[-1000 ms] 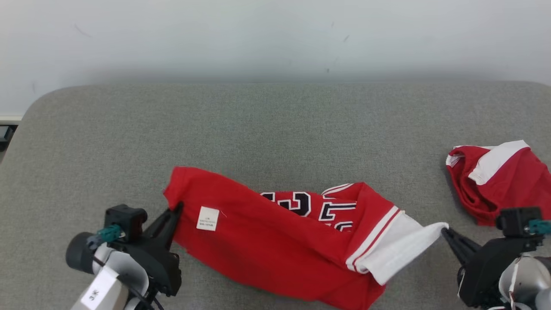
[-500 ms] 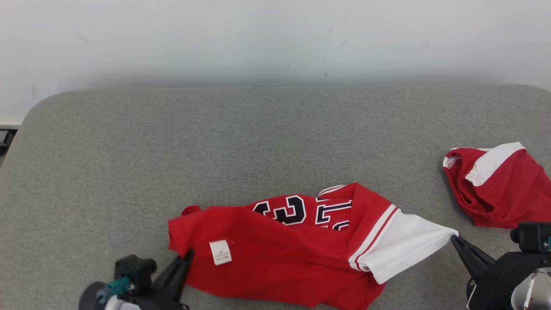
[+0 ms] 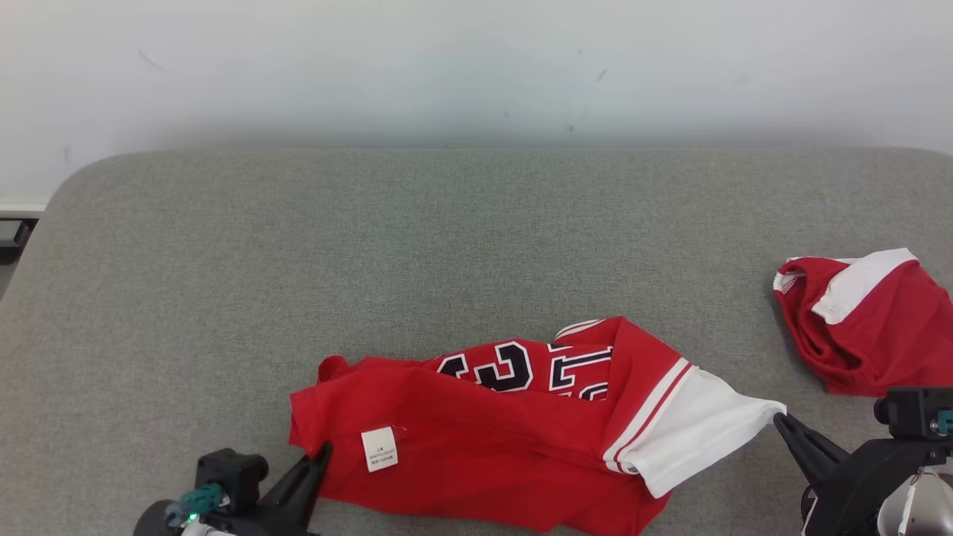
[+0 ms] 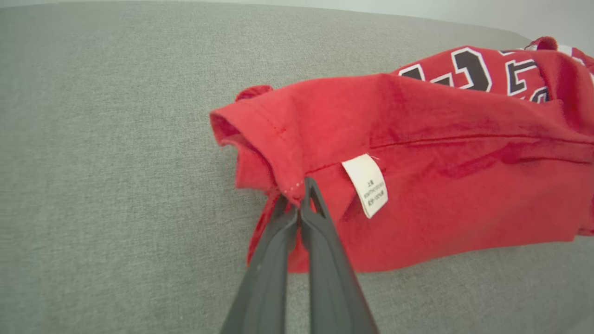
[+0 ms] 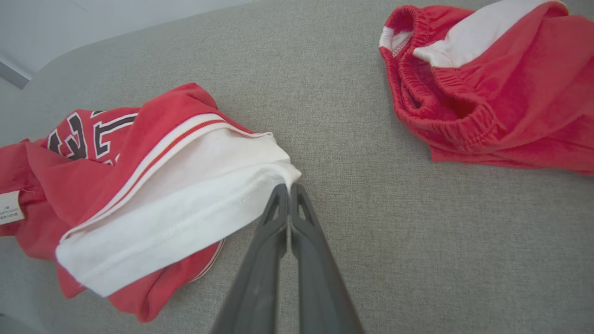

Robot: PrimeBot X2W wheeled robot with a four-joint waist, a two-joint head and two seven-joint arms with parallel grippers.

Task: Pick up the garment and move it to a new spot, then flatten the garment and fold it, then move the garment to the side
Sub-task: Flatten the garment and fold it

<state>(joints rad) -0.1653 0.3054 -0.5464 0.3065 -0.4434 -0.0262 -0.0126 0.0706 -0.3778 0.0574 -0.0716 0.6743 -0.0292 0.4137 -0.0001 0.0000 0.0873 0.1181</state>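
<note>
The garment (image 3: 506,439) is a red jersey with dark white-edged numbers, a white sleeve and a small white label, lying bunched near the front of the grey surface. My left gripper (image 3: 322,450) is shut on its red left corner; the left wrist view shows the fingertips (image 4: 304,185) pinching the hem of the garment (image 4: 417,153) beside the label. My right gripper (image 3: 778,418) is shut on the tip of the white sleeve at the right end. In the right wrist view the closed fingers (image 5: 287,190) meet the white cuff of the garment (image 5: 185,185).
A second red and white piece of clothing (image 3: 864,327) with an elastic waistband lies crumpled at the right edge, also clear in the right wrist view (image 5: 487,88). The grey padded surface (image 3: 447,246) stretches back to a pale wall. Its rounded left corner is in sight.
My left gripper has drawn back toward the front edge with the garment's left end, most of it in the first half second. The red left part now lies lower and more bunched.
</note>
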